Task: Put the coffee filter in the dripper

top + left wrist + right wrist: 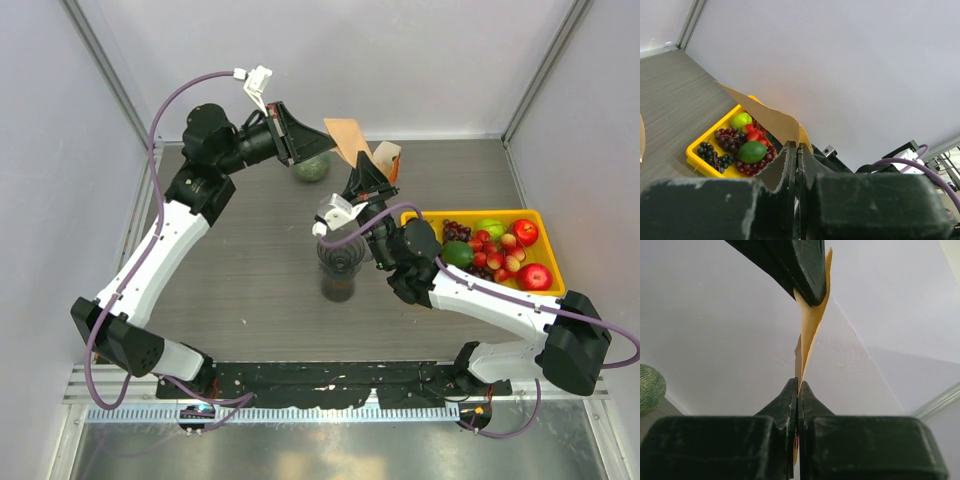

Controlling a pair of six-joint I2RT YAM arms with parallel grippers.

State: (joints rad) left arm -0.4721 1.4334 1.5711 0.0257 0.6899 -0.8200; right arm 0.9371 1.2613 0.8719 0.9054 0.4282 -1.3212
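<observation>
One coffee filter point(346, 138) (aloft), gripped lengthwise by left end effector point(797, 149), right end effector point(797, 386)

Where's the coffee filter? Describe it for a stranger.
On the grey table, find the green melon at the back. Right of it, the left end effector and right end effector pinch the coffee filter aloft: thin, flat, light-brown paper, unlike the round melon.
</observation>
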